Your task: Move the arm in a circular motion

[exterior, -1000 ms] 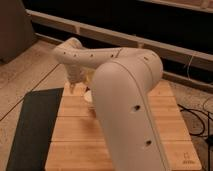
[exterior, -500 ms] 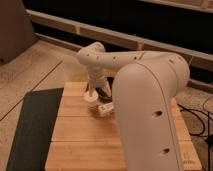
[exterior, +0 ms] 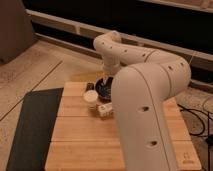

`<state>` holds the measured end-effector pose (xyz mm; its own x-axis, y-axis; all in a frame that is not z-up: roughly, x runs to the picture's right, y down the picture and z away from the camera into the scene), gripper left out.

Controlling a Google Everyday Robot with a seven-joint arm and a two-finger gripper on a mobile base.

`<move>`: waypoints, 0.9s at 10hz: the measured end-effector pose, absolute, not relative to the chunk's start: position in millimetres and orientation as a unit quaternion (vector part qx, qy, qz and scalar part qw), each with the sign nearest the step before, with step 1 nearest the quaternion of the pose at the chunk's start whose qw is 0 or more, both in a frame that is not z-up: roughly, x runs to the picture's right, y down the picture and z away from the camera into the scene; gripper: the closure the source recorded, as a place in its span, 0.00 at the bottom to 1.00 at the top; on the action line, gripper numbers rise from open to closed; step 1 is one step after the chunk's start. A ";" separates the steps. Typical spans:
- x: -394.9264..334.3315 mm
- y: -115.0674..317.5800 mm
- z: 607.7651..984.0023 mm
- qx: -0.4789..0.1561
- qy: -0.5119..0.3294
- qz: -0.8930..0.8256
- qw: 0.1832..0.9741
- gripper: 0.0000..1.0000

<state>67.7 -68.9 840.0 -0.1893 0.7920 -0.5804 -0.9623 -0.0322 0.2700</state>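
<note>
The arm (exterior: 142,110) fills the right foreground, rises, bends at its elbow and reaches left across the wooden table (exterior: 75,137), its wrist turned straight down. The gripper (exterior: 104,79) hangs at the end of that wrist, apparently kept clear above the objects so the sweep can pass over them; whether it is open or closed I cannot tell. Directly beneath it sits a dark round dish (exterior: 106,91), just left a white cup (exterior: 91,96), nearer the camera a small white block (exterior: 104,111), and far left a dark mat (exterior: 32,125)
</note>
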 end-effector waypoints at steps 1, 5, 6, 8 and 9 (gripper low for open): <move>69.0 -92.5 841.3 -0.110 0.300 0.699 0.640 0.35; -8.7 -134.7 850.0 -0.094 0.245 0.628 0.733 0.35; -41.1 -131.2 851.3 -0.109 0.230 0.604 0.755 0.35; -108.6 -116.1 846.2 -0.140 0.195 0.553 0.798 0.35; -135.3 -104.7 839.4 -0.154 0.181 0.530 0.814 0.35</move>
